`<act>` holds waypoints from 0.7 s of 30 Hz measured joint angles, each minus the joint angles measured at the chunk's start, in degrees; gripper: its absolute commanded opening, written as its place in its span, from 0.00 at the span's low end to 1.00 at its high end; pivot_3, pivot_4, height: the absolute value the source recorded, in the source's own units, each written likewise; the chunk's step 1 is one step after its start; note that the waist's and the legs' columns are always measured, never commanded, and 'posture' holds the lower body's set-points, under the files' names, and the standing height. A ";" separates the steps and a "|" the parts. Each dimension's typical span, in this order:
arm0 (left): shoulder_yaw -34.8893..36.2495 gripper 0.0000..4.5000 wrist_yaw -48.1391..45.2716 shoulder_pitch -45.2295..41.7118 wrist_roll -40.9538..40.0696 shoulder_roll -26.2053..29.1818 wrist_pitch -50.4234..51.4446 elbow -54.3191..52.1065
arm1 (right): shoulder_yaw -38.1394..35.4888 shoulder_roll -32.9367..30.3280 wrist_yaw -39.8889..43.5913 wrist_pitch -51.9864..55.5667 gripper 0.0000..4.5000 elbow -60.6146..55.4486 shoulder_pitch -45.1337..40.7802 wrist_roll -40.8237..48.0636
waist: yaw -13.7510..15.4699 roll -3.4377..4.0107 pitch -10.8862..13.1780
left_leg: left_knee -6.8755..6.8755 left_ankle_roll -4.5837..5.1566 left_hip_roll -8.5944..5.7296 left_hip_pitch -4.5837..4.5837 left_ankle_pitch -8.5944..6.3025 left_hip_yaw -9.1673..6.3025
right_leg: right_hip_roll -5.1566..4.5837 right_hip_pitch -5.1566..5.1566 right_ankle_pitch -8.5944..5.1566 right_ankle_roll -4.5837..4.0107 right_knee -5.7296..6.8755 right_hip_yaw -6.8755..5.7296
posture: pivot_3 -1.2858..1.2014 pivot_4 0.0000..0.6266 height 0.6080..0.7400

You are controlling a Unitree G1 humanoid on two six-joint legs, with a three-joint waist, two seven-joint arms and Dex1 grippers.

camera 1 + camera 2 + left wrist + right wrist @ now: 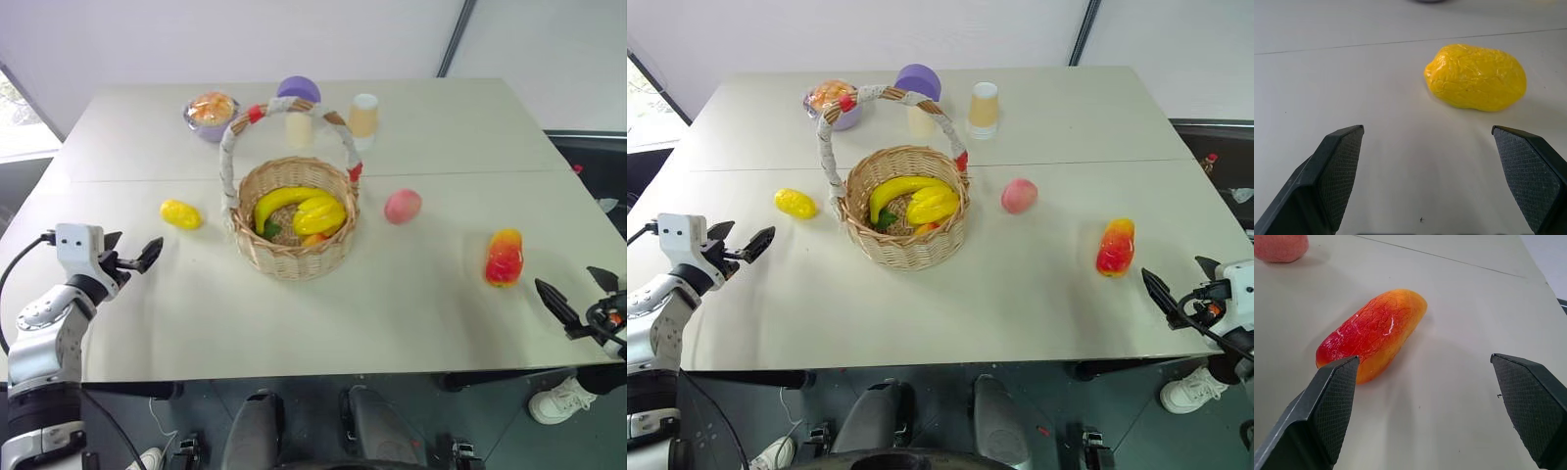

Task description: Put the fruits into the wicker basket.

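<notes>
Fruits: yellow lemon-like oval (pixel 1475 77) just ahead of left gripper (pixel 1427 166); red-orange mango (pixel 1373 333) ahead of right gripper (pixel 1425 401)
Pink round peach (pixel 403 207): beside tan woven wicker basket (pixel 294 257)
Grippers: both wide open, empty

Woven wicker basket (pixel 294 257), crinkly glossy lemon (pixel 1476 77) & mango (pixel 1374 333), matt table (pixel 392 304).

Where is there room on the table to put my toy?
Bare tabletop lies in front of the wicker basket, between the lemon and the mango. The back is crowded: bun bowl, cups, purple-capped toy.
</notes>
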 measured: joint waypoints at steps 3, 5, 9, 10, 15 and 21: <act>0.00 1.00 0.02 0.35 -0.02 0.00 0.02 -0.74 | 0.01 0.00 -0.01 0.00 1.00 -0.47 -0.02 -0.01 | 0.02 0.00 0.00 | 0.00 0.00 0.00 0.00 0.00 0.00 | 0.00 0.00 0.00 0.00 0.00 0.00 | 0.52 0.24 1.00; 0.00 1.00 0.16 0.32 -0.05 0.00 0.28 -1.01 | 0.41 -0.03 -0.04 0.01 1.00 -0.53 -0.74 -0.02 | 0.00 0.00 0.00 | 0.00 0.00 0.00 0.01 0.00 0.01 | -0.01 0.00 0.00 0.00 0.00 0.00 | 0.52 0.24 1.00; -0.06 1.00 0.58 0.30 -0.01 0.00 1.10 -1.86 | 1.62 -0.92 -0.05 0.11 1.00 -0.90 -3.93 -0.06 | -0.09 0.00 0.00 | 0.00 0.00 0.00 0.02 0.00 0.01 | 0.01 0.00 0.00 0.00 0.02 0.01 | 0.52 0.24 1.00; -0.26 1.00 0.58 0.29 0.20 0.08 1.02 -2.15 | 2.14 -1.60 -0.06 0.29 1.00 -1.46 -4.95 -0.03 | -0.10 0.01 0.00 | 0.00 0.00 0.00 0.02 0.00 0.01 | 0.01 0.00 0.00 0.00 0.02 0.01 | 0.52 0.24 1.00; -3.10 1.00 -0.04 -0.89 3.56 2.23 -1.47 -2.09 | 6.07 -4.85 0.73 3.58 1.00 -6.98 -10.55 1.98 | 0.03 0.01 -0.01 | 0.01 0.00 -0.01 0.01 0.00 0.00 | 0.03 0.00 0.01 0.01 0.02 0.01 | 0.52 0.24 1.00; -8.33 1.00 -5.35 -4.42 8.49 9.00 -5.60 -1.59 | 13.07 -9.38 3.53 11.22 1.00 -17.31 -15.86 8.51 | 0.10 -0.01 0.00 | 0.01 0.01 -0.03 -0.04 -0.01 -0.02 | -0.01 -0.01 0.01 0.00 0.00 -0.03 | 0.52 0.24 1.00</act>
